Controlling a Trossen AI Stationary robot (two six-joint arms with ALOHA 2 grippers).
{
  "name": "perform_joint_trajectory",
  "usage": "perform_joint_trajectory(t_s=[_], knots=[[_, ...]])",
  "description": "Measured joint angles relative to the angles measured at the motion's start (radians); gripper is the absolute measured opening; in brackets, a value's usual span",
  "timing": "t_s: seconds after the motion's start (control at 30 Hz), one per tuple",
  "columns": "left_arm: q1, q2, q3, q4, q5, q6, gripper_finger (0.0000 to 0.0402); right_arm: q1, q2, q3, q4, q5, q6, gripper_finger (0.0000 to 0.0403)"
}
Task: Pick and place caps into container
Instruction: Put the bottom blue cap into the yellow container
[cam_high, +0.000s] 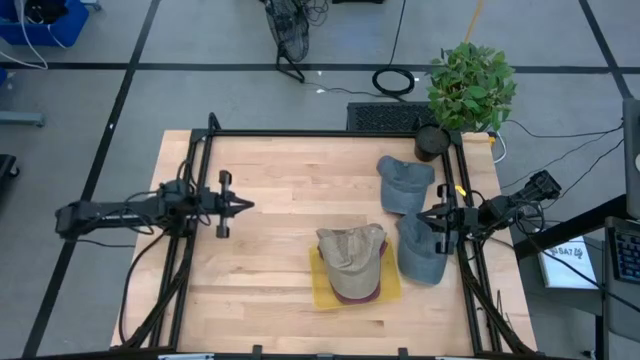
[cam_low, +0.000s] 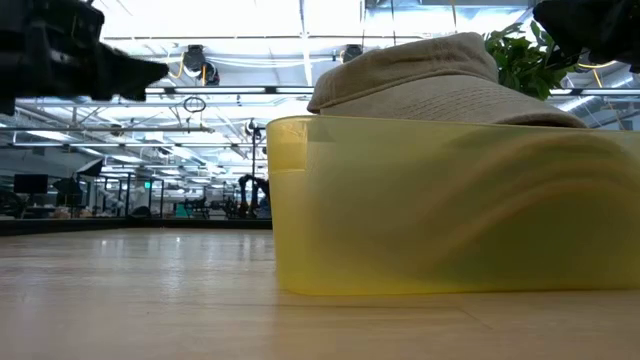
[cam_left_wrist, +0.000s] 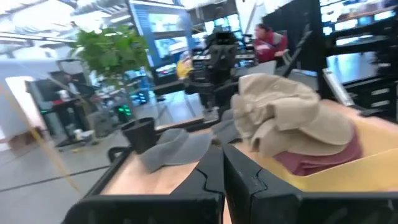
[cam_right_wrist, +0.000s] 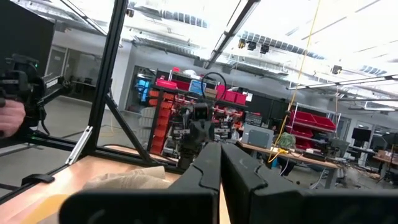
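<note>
A: What sits closest to the lens?

B: In the low view, the yellow container fills the foreground, its wall resting flat on the bench. Seen from above, it lies toward the front edge of the bench, right of centre.

A: Largest thing first, then?

B: The bench, a pale wooden top inside a black frame. Next the two arms. The left gripper hangs over the left half of the bench, its fingers pressed together with nothing between them, pointing toward the container. The right gripper is at the right edge, directly above a grey-blue cap, its fingers also clenched together and empty.

A: And the caps?

B: A khaki cap lies on top inside the container, crumpled, with a maroon cap showing under it at the container's front side. The left wrist view shows the same pile, tan over maroon. Two grey-blue caps lie outside it: one toward the back right corner, the other at the right edge, just beside the container.

A: Anything smaller?

B: A black plant pot with a leafy green plant stands at the back right corner.
</note>
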Motion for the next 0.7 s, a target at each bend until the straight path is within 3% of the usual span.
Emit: perform_joint_trajectory(t_s=[0.2,0.3,0.4,0.53,0.7], knots=[[0.043,0.001,-0.014,0.017,-0.002,-0.032,0.0002,0.0,0.0,0.0,-0.005,0.0,-0.063,0.0],[0.045,0.001,-0.014,0.036,-0.078,-0.035,0.001,0.0,0.005,0.0,-0.047,0.017,-0.069,0.0],[0.045,0.002,-0.013,0.03,-0.14,-0.03,0.0022,0.0,0.022,0.036,-0.056,0.171,-0.016,0.0],[0.045,0.002,-0.013,0.032,-0.161,0.004,0.0025,0.0,0.153,0.14,-0.257,0.394,0.088,0.0],[0.045,0.002,-0.013,0.031,-0.171,0.004,0.0011,0.007,0.376,0.364,-0.353,0.416,0.19,0.0]])
